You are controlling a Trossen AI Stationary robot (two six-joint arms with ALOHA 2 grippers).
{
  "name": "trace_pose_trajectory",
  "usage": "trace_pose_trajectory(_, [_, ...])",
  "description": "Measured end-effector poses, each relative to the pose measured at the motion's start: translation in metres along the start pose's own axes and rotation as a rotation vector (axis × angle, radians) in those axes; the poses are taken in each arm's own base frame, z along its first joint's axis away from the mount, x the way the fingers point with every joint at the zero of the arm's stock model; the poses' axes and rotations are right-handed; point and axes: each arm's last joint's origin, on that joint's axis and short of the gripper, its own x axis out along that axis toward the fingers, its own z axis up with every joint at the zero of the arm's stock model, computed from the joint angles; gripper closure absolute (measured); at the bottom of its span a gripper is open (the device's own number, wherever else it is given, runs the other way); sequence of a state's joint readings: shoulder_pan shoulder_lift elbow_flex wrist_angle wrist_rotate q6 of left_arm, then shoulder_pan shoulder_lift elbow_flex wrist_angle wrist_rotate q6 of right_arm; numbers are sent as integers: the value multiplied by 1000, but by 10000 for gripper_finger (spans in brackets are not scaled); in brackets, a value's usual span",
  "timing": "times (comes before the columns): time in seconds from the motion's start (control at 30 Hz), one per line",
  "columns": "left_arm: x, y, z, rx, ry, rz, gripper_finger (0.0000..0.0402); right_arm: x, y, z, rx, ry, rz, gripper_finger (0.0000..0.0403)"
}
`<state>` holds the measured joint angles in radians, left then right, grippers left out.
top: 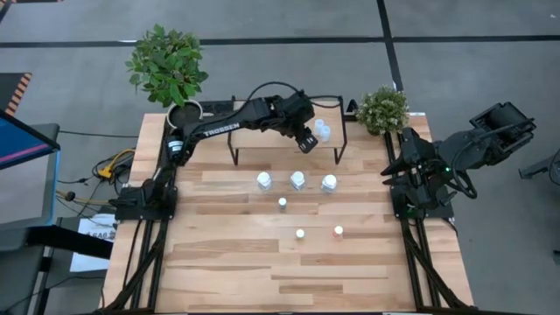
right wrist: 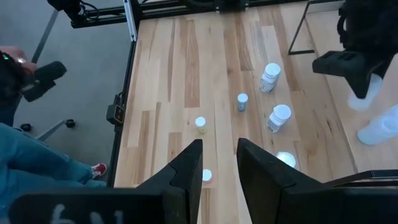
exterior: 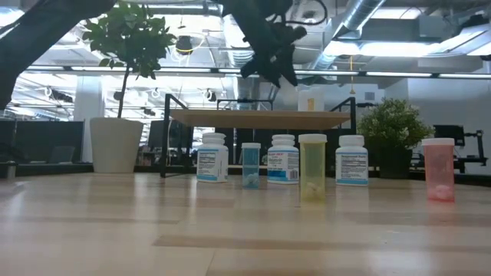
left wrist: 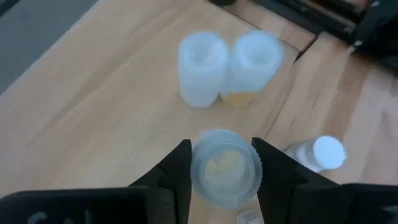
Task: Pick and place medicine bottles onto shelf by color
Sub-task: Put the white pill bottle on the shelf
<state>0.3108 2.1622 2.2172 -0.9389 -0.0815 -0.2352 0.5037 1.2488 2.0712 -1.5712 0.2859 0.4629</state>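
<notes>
The left gripper is out over the shelf, and its fingers are clamped on either side of a pale-blue bottle, cap facing up. Held, and by the look of it not yet set down. Just past it on the shelf board stand 2 more pale-blue bottles, shoulder to shoulder, so I read this as the third of the blue set going in beside its mates.

To do it well: come straight down on the bare wood just short of that pair, keep the bottle upright, and leave a little gap so the fingers don't clip the 2 already standing. Open only once the base is flat on the board, then lift clear vertically. A sideways exit could sweep all 3 off.

In front of the shelf, on the table, 3 white bottles wait in a row. Further out from the shelf stand a small bluish one, a yellow bottle and an orange bottle.

The right gripper waits well off to the side of the shelf, fingers parted a little and holding nothing.
</notes>
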Motion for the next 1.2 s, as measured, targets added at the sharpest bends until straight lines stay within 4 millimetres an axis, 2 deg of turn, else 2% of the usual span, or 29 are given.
trace_pose_trajectory(0.13, [7,-2,-2,12,4,24,295,0,0,0,0,0,1,281])
trace_pose_trajectory(0.43, [8,-2,-1,43,-5,32,294,0,0,0,0,0,1,281])
trace_pose_trajectory(0.7, [8,-1,-1,96,-8,35,252,0,0,0,0,0,1,281])
trace_pose_trajectory(1.2, [8,-2,3,160,-46,18,245,0,0,0,1,3,7,281])
